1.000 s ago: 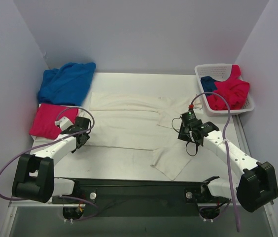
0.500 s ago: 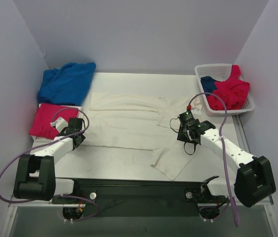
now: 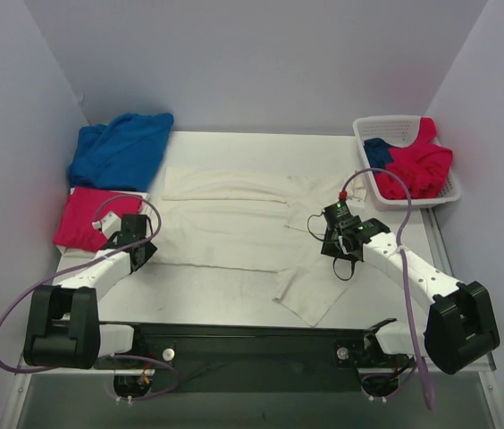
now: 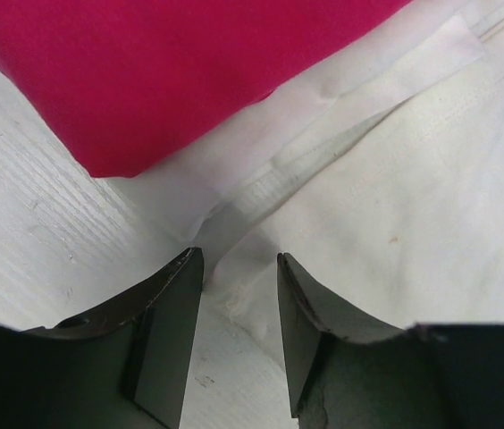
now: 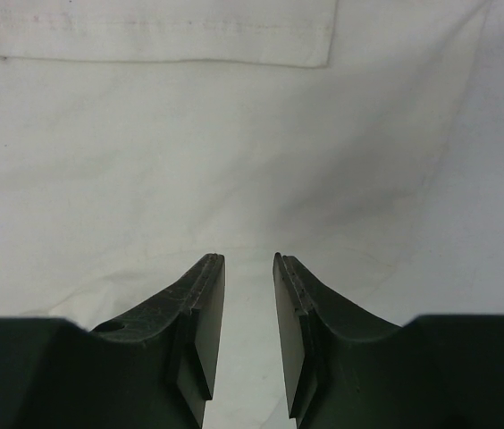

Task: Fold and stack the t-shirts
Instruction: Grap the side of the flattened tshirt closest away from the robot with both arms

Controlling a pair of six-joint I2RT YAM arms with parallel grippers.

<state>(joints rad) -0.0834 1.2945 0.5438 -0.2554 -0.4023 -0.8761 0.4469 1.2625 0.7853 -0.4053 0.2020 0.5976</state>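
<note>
My left claw [image 4: 239,268] sits half-closed over the cream t-shirt [image 3: 234,237]'s left hem, right claw [image 5: 247,268] likewise at its right side, shirt lying lengthwise between them, and whether either grips I can't tell.

At least six t-shirts [image 3: 234,228] — one basket [image 3: 390,125] (two arms [image 3: 100,264]).

Compared to a second ago, the left gripper [image 4: 239,261] is pulled a bit left, off the body of the cream-white t-shirt [image 3: 234,232] and onto its left edge, just beside the crimson-pink t-shirt [image 3: 87,219]. Its jaws are brought in noticeably, though a gap is left. The right gripper [image 5: 249,259] stays about where it was over the cloth, jaws narrowed just a touch, and that arm's black elbow is swung a little leftward too.
</note>
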